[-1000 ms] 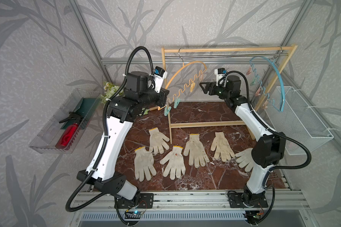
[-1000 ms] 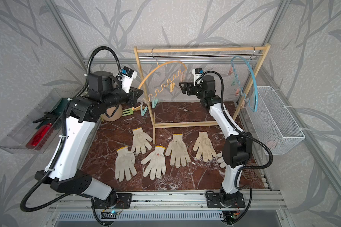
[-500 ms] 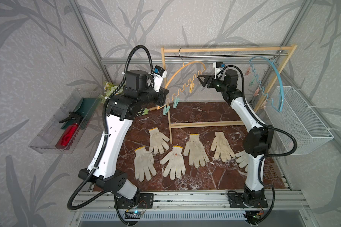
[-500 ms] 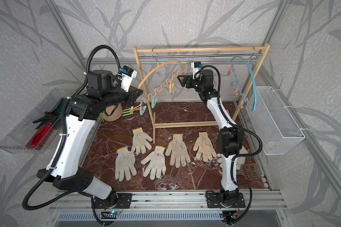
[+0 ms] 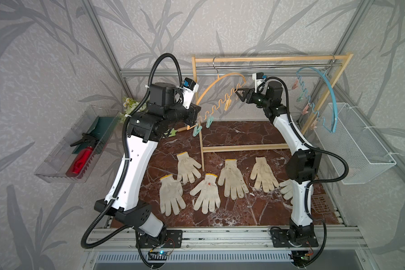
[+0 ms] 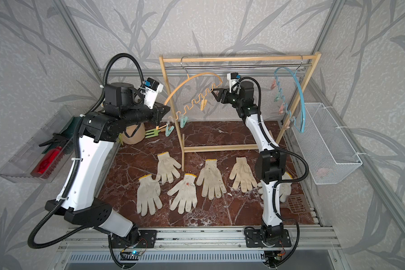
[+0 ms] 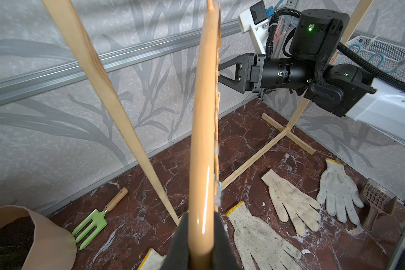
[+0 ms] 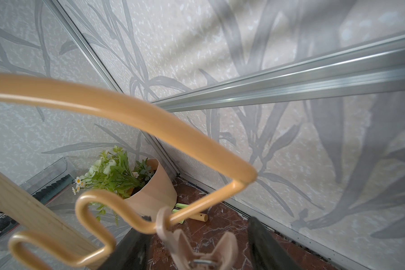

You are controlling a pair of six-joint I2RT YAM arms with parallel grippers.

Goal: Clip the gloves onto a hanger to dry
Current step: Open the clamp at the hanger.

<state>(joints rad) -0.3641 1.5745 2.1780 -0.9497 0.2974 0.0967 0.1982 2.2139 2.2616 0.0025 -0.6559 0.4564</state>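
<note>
Setting: brown marble surface (image 5: 232, 133) inside a cell with leaf-patterned walls. A wooden rack (image 5: 267, 58) stands at the back, with an orange hanger (image 7: 202, 117) and a blue hanger (image 5: 330, 93) on its rail.

Gloves (image 5: 232, 178): all six lie flat on the surface in front of the rack, cuffs toward it. Five are in full view in both top views; the sixth glove (image 5: 287, 190) is partly hidden behind the right arm. None is lifted or clipped.

Left tool (image 7: 200, 243): pressed together on the lower end of the orange hanger. I judge that this hold keeps the hanger from swinging on the rail while the other arm works on it.

Right tool (image 5: 239, 95): spread, with its fingers (image 8: 267, 243) standing on either side of a pale pink peg (image 8: 185, 247) that hangs at the upper end of the hanger's wavy wire. The right wrist view shows a gap on both sides, so I read no contact with the peg.

Step in hand: I judge this to be peg preparation, not glove handling.

Progress: early; every glove remains to be hung.

Caution: with both tools at the hanger, neither is free to fetch a glove.
</note>
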